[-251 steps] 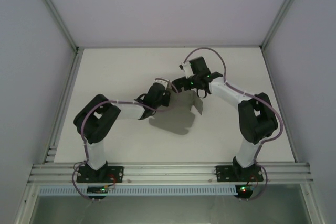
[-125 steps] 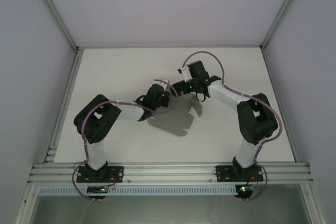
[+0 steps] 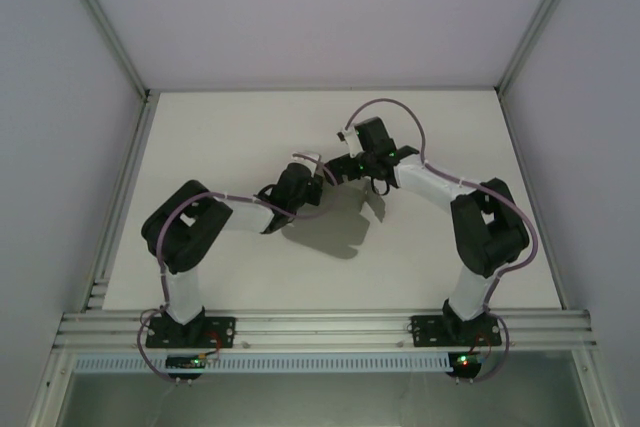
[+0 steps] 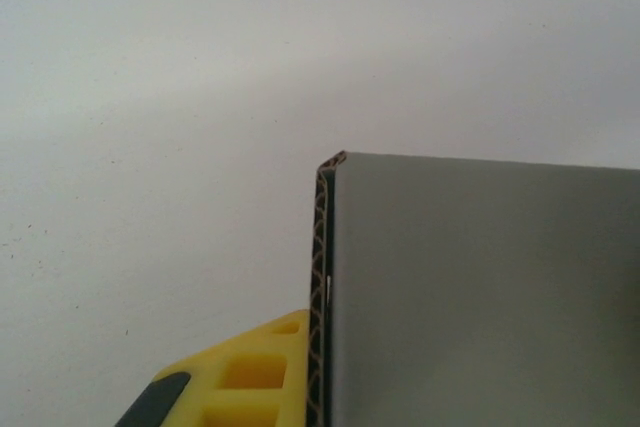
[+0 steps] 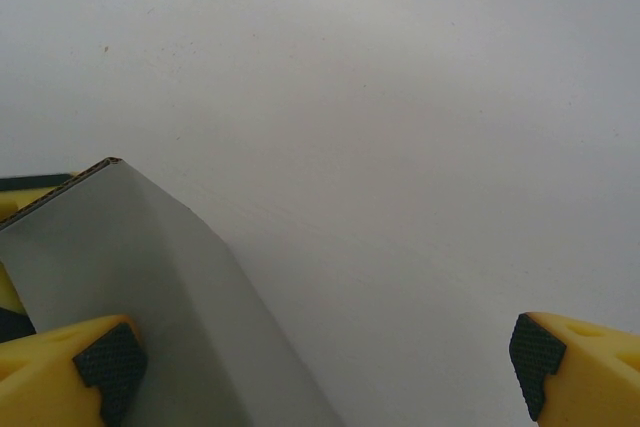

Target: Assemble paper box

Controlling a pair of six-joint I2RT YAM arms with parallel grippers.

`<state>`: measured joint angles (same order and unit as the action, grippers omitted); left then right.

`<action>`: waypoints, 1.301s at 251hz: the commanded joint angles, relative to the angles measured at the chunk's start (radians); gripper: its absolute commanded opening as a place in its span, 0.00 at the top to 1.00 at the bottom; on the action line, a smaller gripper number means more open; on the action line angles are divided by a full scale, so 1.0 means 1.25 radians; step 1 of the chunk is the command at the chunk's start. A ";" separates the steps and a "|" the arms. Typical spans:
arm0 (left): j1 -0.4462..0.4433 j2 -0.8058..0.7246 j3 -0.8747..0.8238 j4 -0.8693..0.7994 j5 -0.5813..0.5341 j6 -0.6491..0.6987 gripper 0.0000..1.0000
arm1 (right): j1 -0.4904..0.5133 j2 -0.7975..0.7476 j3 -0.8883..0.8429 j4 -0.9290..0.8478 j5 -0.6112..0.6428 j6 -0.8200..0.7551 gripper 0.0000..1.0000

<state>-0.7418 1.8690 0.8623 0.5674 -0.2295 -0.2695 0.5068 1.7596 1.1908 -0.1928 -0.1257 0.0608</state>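
The paper box is thin grey corrugated card, held up off the table between the two arms (image 3: 364, 204). In the left wrist view its grey panel (image 4: 480, 297) takes up the lower right, and its fluted edge lies tight against my yellow finger (image 4: 250, 377). My left gripper (image 4: 325, 357) is shut on that edge; its other finger is hidden behind the card. In the right wrist view a folded panel of the box (image 5: 150, 287) rises at the left, beside the left fingertip (image 5: 105, 357). My right gripper (image 5: 320, 367) is wide open around it.
A white table (image 3: 220, 137) lies under both grippers, framed by aluminium rails (image 3: 320, 327) at the near edge and grey walls on the other sides. The card's shadow (image 3: 320, 235) falls toward the front.
The right gripper has moved slightly left and nearer the left gripper, and the card's free flap has shifted with it. The left arm has barely moved.
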 commanded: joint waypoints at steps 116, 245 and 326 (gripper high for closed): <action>-0.008 -0.098 0.019 -0.176 -0.072 -0.069 1.00 | -0.152 -0.296 -0.173 0.103 -0.127 0.206 0.02; 0.012 -0.161 0.068 -0.285 -0.073 -0.091 1.00 | -0.259 -0.316 -0.309 0.021 -0.313 0.029 0.46; 0.012 -0.150 0.081 -0.275 -0.035 -0.089 1.00 | -0.145 -0.272 -0.297 0.079 -0.363 -0.075 0.40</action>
<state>-0.7311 1.6920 0.9344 0.2123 -0.3054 -0.3717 0.2844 1.3849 0.8036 -0.1349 -0.5549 0.0322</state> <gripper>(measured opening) 0.094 0.566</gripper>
